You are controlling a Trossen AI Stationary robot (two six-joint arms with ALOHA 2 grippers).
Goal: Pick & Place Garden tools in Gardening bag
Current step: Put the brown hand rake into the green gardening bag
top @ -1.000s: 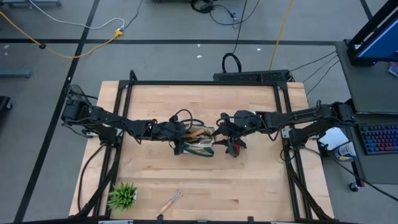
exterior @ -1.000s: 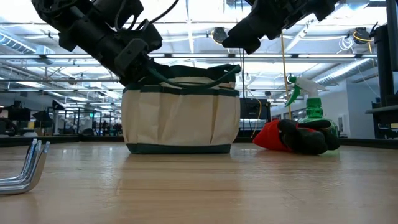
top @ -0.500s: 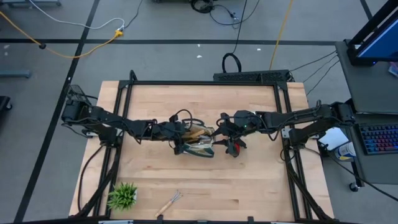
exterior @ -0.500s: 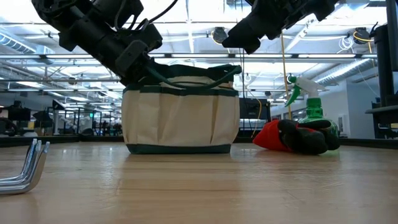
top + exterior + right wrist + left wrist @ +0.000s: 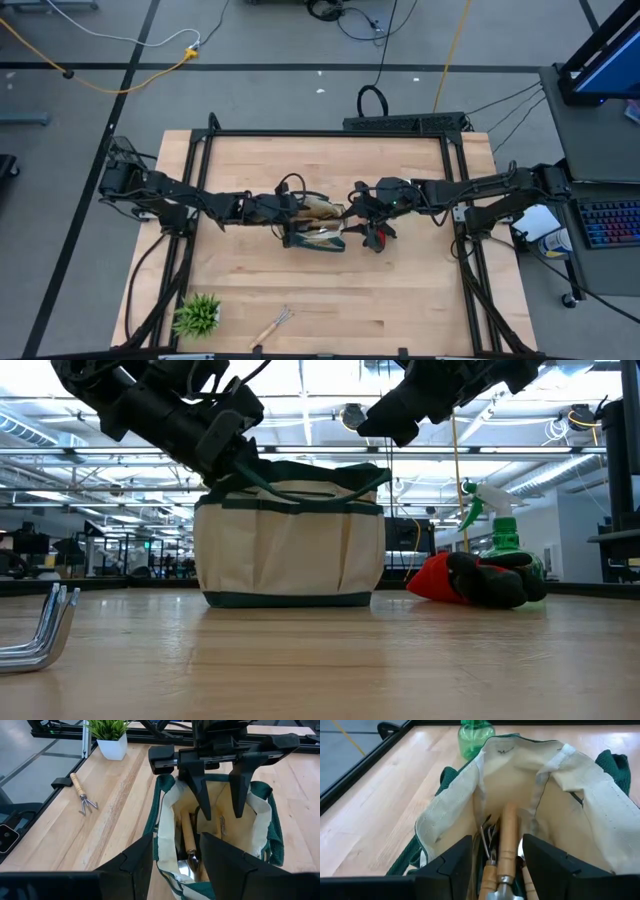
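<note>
The cream gardening bag with green trim stands at the table's middle, also in the low view. Wooden-handled tools lie inside it. My left gripper is open over the bag's left end, its fingers standing on either side of a wooden handle without holding it. It also shows in the right wrist view. My right gripper is open and empty above the bag's right end. Red-and-black gloves and a green spray bottle rest on the table right of the bag.
A small wooden-handled rake lies near the table's front edge; its tines also show in the low view. A potted green plant stands at the front left corner. Black frame rails run along the table's sides.
My left gripper has risen a little above the bag's left end, its fingers opening wider and letting go of a wooden-handled tool. The tool has dropped down into the bag, which stays where it was.
</note>
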